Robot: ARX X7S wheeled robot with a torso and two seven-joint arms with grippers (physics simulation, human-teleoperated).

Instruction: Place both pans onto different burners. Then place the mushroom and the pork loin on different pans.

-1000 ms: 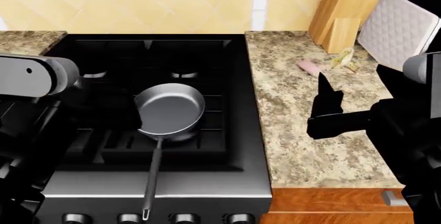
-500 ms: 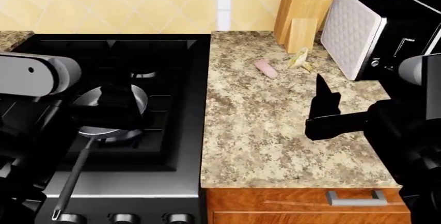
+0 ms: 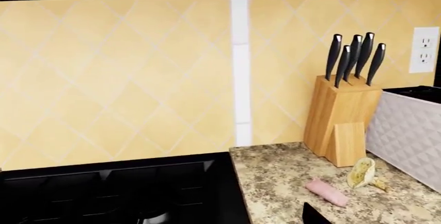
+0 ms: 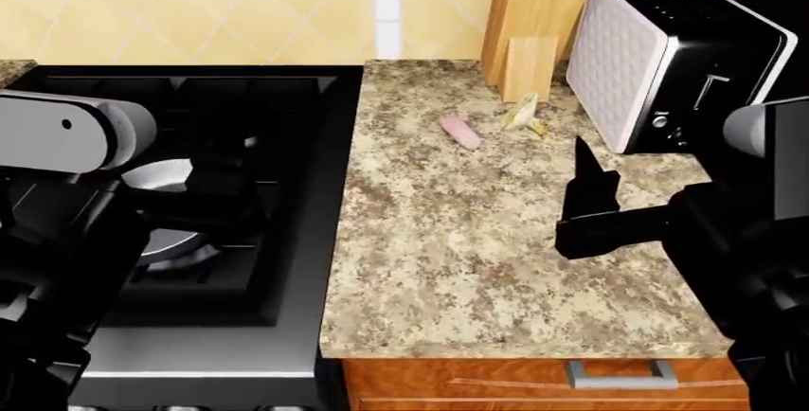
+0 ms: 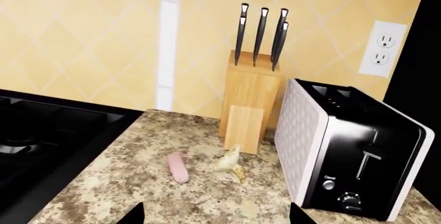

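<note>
Head view: left arm hides most of the pan (image 4: 170, 205) at frame left on the stove (image 4: 291, 269); only grey slivers show. Left gripper's state can't be told. Right gripper (image 5: 215, 214): just two spread tips at frame bottom, nothing between. Pink pork (image 5: 177, 166) and pale mushroom (image 5: 231, 164) lie near each other on the counter (image 5: 124, 188), center frame, by the knife block (image 5: 249, 108) & toaster (image 5: 351, 157).

Desk: speckled granite top (image 4: 480, 241), right of the black stove.
Knife block: pale wood (image 5: 249, 100), far on the desk against the wall, five dark handles upright in it.
Toaster: black with a quilted white side (image 4: 670, 61), just right of the knife block.
Wall: yellow diamond tiles (image 3: 117, 79).
Outlet: white (image 5: 381, 48), above the toaster.
Drawer: wooden front with a metal handle (image 4: 616, 373), under the desk's near edge.
</note>
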